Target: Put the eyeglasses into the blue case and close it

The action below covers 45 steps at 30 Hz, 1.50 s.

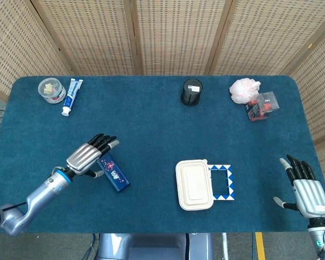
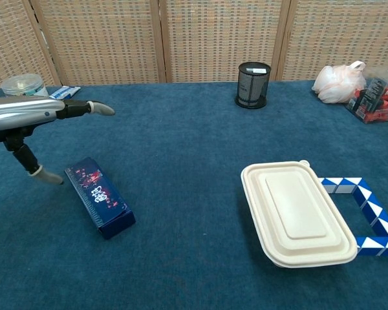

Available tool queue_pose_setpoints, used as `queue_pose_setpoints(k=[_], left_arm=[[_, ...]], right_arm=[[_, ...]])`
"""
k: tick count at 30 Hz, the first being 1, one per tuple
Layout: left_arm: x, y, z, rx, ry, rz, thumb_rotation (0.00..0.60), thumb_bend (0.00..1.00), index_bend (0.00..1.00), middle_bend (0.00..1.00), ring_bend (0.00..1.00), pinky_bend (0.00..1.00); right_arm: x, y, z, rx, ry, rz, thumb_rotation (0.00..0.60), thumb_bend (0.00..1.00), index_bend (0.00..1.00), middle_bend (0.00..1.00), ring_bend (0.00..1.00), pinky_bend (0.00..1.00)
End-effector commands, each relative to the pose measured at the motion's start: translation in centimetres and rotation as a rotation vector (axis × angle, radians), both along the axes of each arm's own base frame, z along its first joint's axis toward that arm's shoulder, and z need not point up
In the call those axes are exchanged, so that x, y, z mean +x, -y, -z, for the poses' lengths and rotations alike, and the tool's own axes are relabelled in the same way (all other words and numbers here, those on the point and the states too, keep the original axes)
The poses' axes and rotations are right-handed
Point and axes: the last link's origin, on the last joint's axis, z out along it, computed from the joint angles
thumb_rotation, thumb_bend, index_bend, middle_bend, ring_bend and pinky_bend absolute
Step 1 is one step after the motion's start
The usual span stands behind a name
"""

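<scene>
The blue case (image 1: 113, 173) (image 2: 99, 197) lies closed on the blue cloth, left of centre, with a small pattern on its lid. My left hand (image 1: 89, 155) (image 2: 35, 115) hovers above and to the left of it, fingers stretched flat and apart, holding nothing and clear of the case. At the table's near right edge my right hand (image 1: 306, 189) rests with its fingers spread and nothing in it; it appears only in the head view. No eyeglasses show in either view.
A white lidded food box (image 1: 194, 184) (image 2: 300, 213) lies right of centre, beside a blue-white folding puzzle (image 1: 223, 182) (image 2: 368, 211). Along the far edge stand a black mesh cup (image 1: 191, 91), a small jar (image 1: 51, 89), a toothpaste tube (image 1: 71, 95), a pink bag (image 1: 244, 90) and a clear box (image 1: 261, 105).
</scene>
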Motion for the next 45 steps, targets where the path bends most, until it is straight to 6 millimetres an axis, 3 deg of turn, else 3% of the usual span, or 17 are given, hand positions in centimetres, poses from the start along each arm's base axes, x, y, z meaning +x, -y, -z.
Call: queue_pose_setpoints(k=[1, 9, 23, 26, 34, 45], left_arm=[[0.0, 0.7, 0.1, -0.068, -0.116, 0.037, 0.6, 0.02, 0.0, 0.0, 0.0, 0.0], [-0.1, 1.1, 2.7, -0.102, -0.234, 0.064, 0.6, 0.04, 0.0, 0.0, 0.0, 0.0], [1.2, 0.0, 6.0, -0.048, -0.249, 0.087, 0.6, 0.11, 0.0, 0.0, 0.0, 0.0], [1.4, -0.3, 6.3, -0.029, -0.243, 0.092, 0.6, 0.14, 0.0, 0.05, 0.0, 0.0], [1.5, -0.8, 6.8, 0.009, -0.226, 0.098, 0.6, 0.21, 0.0, 0.35, 0.0, 0.0], [1.6, -0.9, 7.1, 0.043, -0.209, 0.118, 0.6, 0.25, 0.03, 0.46, 0.0, 0.0]], right_arm=[[0.0, 0.0, 0.0, 0.0, 0.0, 0.0, 0.6, 0.0, 0.0, 0.0, 0.0, 0.0], [0.0, 0.0, 0.0, 0.0, 0.003, 0.002, 0.6, 0.0, 0.0, 0.0, 0.0, 0.0], [0.0, 0.0, 0.0, 0.003, 0.006, 0.004, 0.6, 0.0, 0.0, 0.0, 0.0, 0.0], [0.0, 0.0, 0.0, 0.004, 0.007, 0.004, 0.6, 0.0, 0.0, 0.0, 0.0, 0.0], [-0.1, 0.0, -0.1, 0.006, 0.009, 0.005, 0.6, 0.0, 0.0, 0.0, 0.0, 0.0], [0.0, 0.0, -0.1, 0.005, 0.009, 0.006, 0.6, 0.0, 0.0, 0.0, 0.0, 0.0]])
